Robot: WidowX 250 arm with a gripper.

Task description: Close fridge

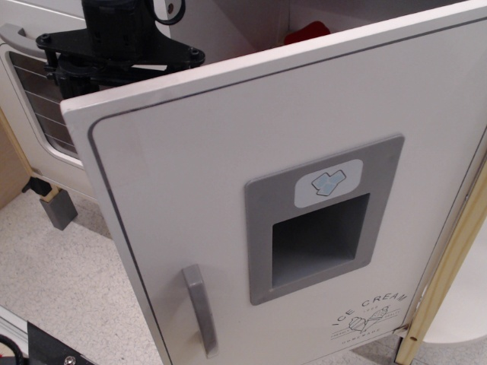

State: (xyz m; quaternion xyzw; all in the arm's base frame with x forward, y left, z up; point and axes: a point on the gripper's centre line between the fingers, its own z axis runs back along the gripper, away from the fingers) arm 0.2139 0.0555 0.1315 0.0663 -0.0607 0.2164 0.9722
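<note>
The white fridge door [190,175] fills most of the view and stands partly open, hinged at the right. It has a grey vertical handle [200,309], a grey recessed dispenser panel [323,217], a blue ice sticker [328,183] and an "ICE CREAM" logo [370,312]. My black gripper body [114,46] is at the top left, behind the door's top free corner. Its fingers are hidden by the door's edge, so I cannot tell whether it is open or shut. A red object [308,33] shows inside the fridge over the door's top edge.
A white oven door with a wire-rack window [34,91] stands at the left behind the gripper. A grey block [59,209] lies on the speckled floor [68,281] at lower left. The cream frame post [449,266] runs down the right side.
</note>
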